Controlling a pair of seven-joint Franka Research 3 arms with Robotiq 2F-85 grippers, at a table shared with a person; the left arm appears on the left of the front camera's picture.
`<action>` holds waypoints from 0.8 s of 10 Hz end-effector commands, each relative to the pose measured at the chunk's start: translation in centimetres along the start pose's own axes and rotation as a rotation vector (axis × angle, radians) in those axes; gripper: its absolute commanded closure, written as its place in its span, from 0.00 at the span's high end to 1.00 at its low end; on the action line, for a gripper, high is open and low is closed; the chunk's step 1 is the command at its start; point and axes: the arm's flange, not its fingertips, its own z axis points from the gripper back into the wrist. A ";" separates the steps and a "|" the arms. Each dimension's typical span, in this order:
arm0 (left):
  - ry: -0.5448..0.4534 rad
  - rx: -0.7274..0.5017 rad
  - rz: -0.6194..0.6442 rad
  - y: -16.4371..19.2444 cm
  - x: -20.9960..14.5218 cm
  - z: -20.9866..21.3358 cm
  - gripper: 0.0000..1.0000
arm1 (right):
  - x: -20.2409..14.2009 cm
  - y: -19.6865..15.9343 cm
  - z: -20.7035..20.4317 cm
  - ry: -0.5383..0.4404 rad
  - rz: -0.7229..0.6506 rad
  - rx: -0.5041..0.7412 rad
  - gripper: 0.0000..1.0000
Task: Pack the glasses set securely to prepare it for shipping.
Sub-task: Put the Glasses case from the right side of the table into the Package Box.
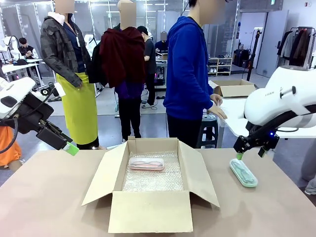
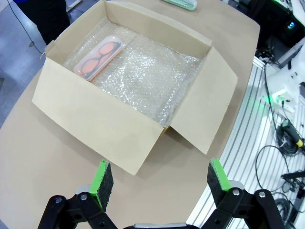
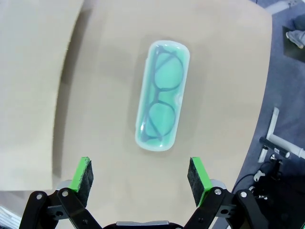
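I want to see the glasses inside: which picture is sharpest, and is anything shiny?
Right wrist view: sharpest, dark frames clear through the mint green translucent plastic case, soft shadow beside the brown cardboard box flap. Left wrist view: the clear bubble wrap glints, the tan table's edge curves. Front view: that case looks small, glasses faint.

White arms (image 1: 281, 96); L pincer (image 2: 158, 167) & R pincer (image 3: 140, 167) blk w/ green pads (image 2: 102, 183).
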 end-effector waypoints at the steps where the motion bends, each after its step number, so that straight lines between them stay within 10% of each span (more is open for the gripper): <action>1: -0.008 -0.019 -0.001 0.0 0.0 0.2 1.00 | 0.6 -0.7 -2.7 -0.015 -0.040 -0.043 1.00; 8: -0.008 -0.019 -0.001 0.0 0.0 0.2 1.00 | 2.1 -1.5 -11.0 0.008 -0.069 -0.077 1.00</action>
